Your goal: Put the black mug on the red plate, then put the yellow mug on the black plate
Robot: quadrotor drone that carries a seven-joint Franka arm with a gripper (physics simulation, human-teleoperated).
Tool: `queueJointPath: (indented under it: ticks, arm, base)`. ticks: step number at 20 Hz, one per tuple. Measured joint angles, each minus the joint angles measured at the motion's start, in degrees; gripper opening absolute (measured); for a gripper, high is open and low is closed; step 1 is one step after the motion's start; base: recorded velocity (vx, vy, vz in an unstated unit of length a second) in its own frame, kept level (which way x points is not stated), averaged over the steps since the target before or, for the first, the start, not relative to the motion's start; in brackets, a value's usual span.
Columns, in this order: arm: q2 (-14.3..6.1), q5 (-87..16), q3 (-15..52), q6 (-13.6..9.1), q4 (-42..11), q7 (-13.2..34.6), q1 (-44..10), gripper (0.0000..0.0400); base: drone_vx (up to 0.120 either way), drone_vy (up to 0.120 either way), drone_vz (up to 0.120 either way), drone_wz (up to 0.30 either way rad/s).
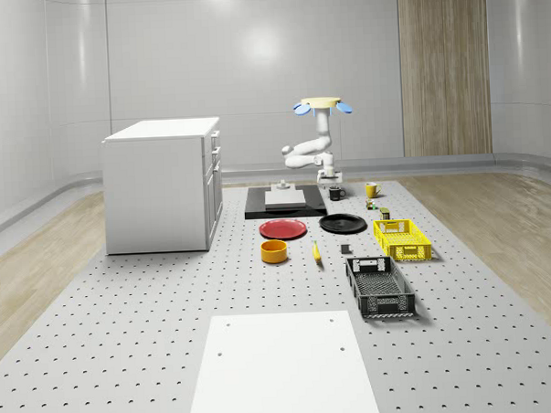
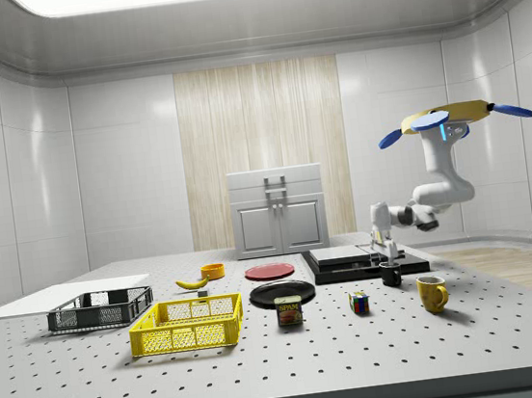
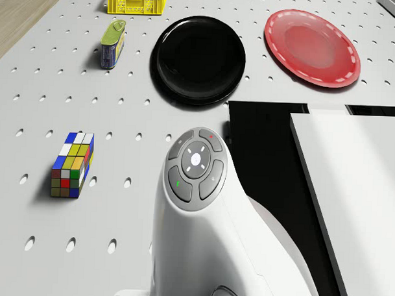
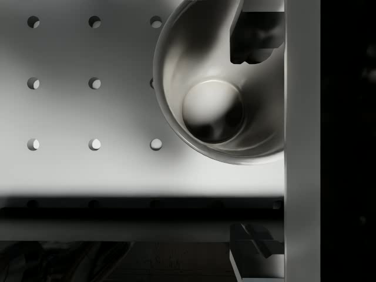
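The black mug (image 1: 336, 193) (image 2: 391, 275) stands upright on the table beside the black slab. I look straight down into the mug (image 4: 220, 94) in the wrist view. My gripper (image 4: 251, 143) (image 2: 386, 258) (image 1: 330, 182) is open just above its rim, one fingertip (image 4: 254, 41) over the mug's opening and the other outside the wall. The drone (image 1: 323, 104) (image 2: 450, 118) hovers above the table's far end. A yellow mug (image 1: 372, 189) (image 2: 432, 293) stands apart from the black one. The red plate (image 1: 283, 228) (image 3: 311, 48) and black plate (image 1: 342, 224) (image 3: 199, 59) lie side by side, bare.
A black slab (image 1: 257, 210) carries a white block. A can (image 3: 113, 44) and a Rubik's cube (image 3: 71, 164) lie near the plates. A yellow basket (image 1: 402, 238), a black basket (image 1: 380, 286), an orange bowl (image 1: 274, 251), a banana (image 1: 316, 251) and a white cabinet (image 1: 163, 184) also stand here.
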Motion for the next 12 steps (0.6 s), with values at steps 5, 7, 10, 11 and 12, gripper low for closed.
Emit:
queueJointPath:
  ticks: [5, 7, 10, 11, 12]
  arm:
    - [-0.65, -0.41, -0.44, 1.3, 1.27, 0.22, -1.28, 0.04]
    - [-1.01, -0.35, -0.46, 1.75, 1.52, 0.1, -1.38, 0.04]
    - [-1.65, -0.21, -0.53, 2.41, 1.59, -0.1, -1.19, 0.04]
    - [-1.9, -0.19, -0.6, 2.62, 1.48, -0.14, -1.04, 0.04]
    - [-2.13, -0.16, -0.66, 2.82, 1.4, -0.15, -0.92, 0.04]
  base:
    - [0.0, 0.0, 0.0, 0.0]
    - [0.0, 0.0, 0.0, 0.0]
    - [0.0, 0.0, 0.0, 0.0]
    - [0.0, 0.0, 0.0, 0.0]
    - [0.0, 0.0, 0.0, 0.0]
